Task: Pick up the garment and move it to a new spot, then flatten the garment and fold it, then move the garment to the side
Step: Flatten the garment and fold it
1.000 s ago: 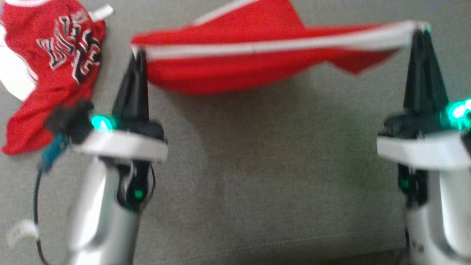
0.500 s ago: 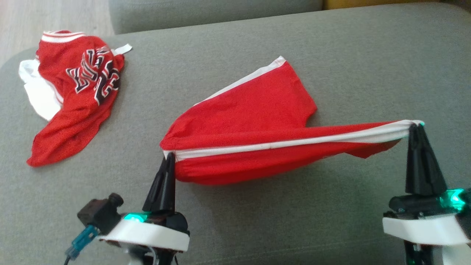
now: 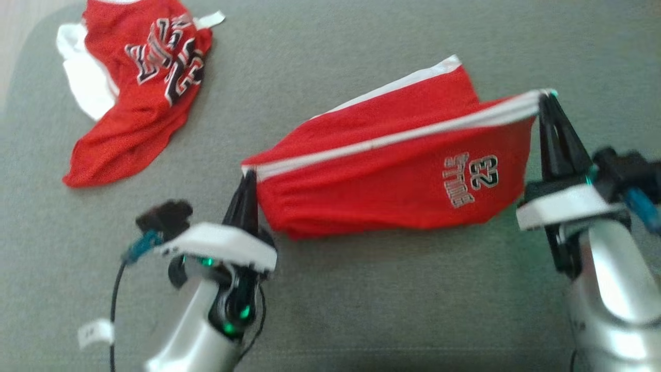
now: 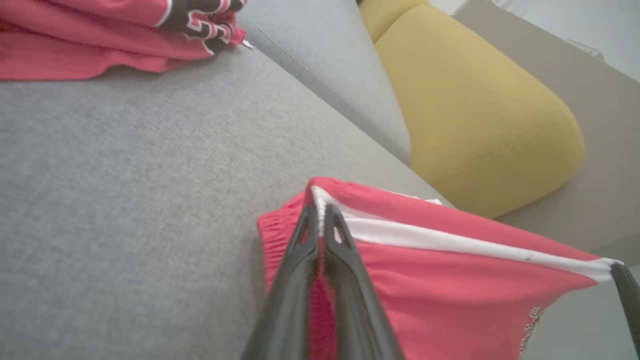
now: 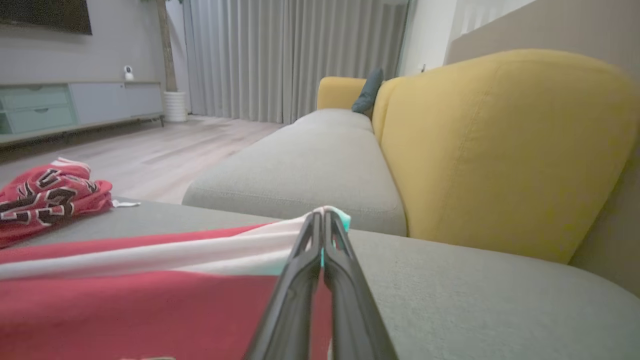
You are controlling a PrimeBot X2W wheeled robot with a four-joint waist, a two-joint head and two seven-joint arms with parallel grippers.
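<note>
- Left gripper [image 3: 248,178]: jaws closed on the waist end of the white side stripe of the shorts [image 3: 392,191]. The left wrist view shows red cloth pinched between the fingers.
- Right gripper [image 3: 545,101]: jaws closed on the leg-hem end of the stripe. The right wrist view shows white trim pinched at the tips.
- The shorts are stretched between the two grippers, and the stripe runs from the left gripper toward 2 o'clock. The body hangs below the stripe. The lower edge looks to be near or on the sofa [image 3: 361,310]; contact cannot be told.
- The jersey [image 3: 139,88] lies crumpled on the sofa, at about 10 o'clock from the left gripper and well apart from it. It is farther still from the right gripper, near 9 o'clock. Neither jaw touches it.
- The jersey's white sleeve and lettering face up, and the cloth is bunched, not flat.
- A yellow cushion [image 4: 475,115] stands beyond the seat at the back.
- Progress, as a judgement: the shorts are picked up. They are not flattened and not folded.
- Both grippers are busy with the shorts.
- Left to do: lay the shorts down, flatten them, fold them and set them aside.
</note>
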